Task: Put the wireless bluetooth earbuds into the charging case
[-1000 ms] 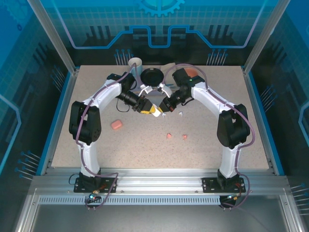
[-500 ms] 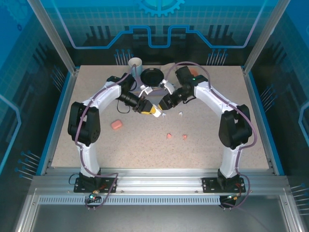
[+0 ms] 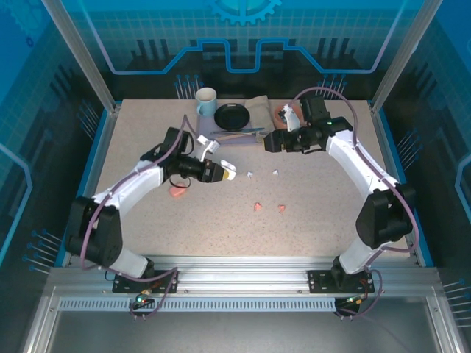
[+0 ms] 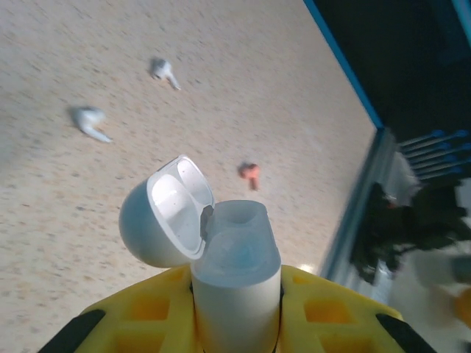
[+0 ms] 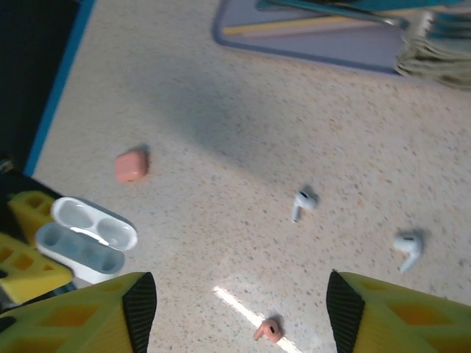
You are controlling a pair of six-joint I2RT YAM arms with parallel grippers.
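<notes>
The right gripper point(image 3: 274, 141) has let go of the charging case point(image 4: 235, 261) and drawn back toward the table's point(image 3: 331, 220) far edge, jaws spread and empty, forearm reaching in from the right edge. The left gripper point(image 3: 217, 172) stays clenched on the case, lid now open, mid-table, arm stretched low. Ready for loading, I judge: all four earbuds point(image 5: 302, 204) lie loose beside it

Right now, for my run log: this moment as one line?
left gripper: shut on white charging case, lid open | right gripper: open, empty | white earbuds, pink earbuds: loose on table
</notes>
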